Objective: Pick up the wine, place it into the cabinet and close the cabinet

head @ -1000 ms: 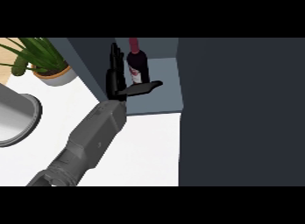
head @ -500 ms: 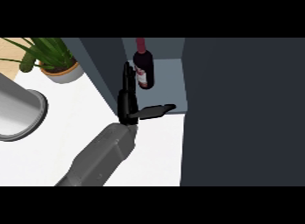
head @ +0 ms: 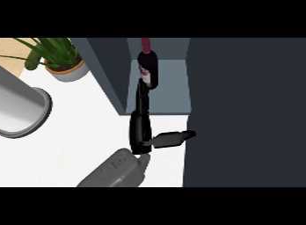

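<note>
Fingers [head: 140, 115]: straight, together, thumb splayed right; clamped on nothing.
Left hand [head: 140, 138]: at the cabinet [head: 170, 92] mouth.
Wine [head: 147, 70]: standing inside the cabinet, just beyond the fingertips; contact possible, can't tell from this angle.
Potted plant [head: 58, 59]: well left.

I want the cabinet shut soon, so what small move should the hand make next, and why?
Probably draw the left hand straight back out of the cabinet. The wine bottle already stands inside, and the hand's fingers are straight, not curled round it, yet they reach into the opening.
</note>
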`<state>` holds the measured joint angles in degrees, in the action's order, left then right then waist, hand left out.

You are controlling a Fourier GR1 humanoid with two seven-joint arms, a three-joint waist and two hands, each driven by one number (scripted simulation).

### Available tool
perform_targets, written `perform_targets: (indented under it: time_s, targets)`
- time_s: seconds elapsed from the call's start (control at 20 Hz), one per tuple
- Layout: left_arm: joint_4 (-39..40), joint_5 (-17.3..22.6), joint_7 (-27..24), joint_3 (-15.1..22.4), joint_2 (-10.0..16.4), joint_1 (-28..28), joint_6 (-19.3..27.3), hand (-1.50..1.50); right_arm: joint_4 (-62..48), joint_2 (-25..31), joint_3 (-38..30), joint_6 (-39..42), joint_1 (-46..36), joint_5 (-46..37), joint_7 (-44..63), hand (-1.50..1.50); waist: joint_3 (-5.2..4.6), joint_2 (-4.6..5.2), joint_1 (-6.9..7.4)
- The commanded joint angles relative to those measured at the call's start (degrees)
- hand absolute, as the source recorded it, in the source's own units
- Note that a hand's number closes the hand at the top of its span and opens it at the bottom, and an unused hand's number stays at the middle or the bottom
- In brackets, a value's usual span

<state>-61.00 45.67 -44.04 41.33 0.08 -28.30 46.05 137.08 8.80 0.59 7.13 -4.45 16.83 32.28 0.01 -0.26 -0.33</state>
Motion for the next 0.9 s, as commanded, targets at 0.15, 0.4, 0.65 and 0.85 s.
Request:
perform_targets:
  time_s: [0.15, 0.4, 0.65, 0.85]
  targets:
    - [-16.8, -5.3, 1.2, 5.5, 3.2, 11.9, 4.1, -1.5, 8.3, -0.2, -0.8, 0.4, 4.7, 1.9, 1.1, -1.5, 0.01, -0.09, 0.45]
    - [-25.4, -8.8, 3.5, 7.2, 5.1, 16.0, 11.3, -1.5, 4.4, 2.1, -6.6, 4.3, 5.7, 6.9, -2.6, -1.5, 0.07, -0.03, 0.34]
    - [-32.2, -13.1, 5.1, 10.4, 6.1, 21.4, 14.3, -1.5, 5.4, 1.5, -6.8, 3.5, 4.7, 8.0, -0.6, -1.5, 0.04, 0.03, 0.22]
    - [-40.2, -14.9, 5.3, 12.2, 10.0, 27.1, 11.6, -1.5, 5.3, -0.9, -0.9, 2.7, 4.5, 3.0, 0.2, -1.5, 0.01, 0.08, 0.35]
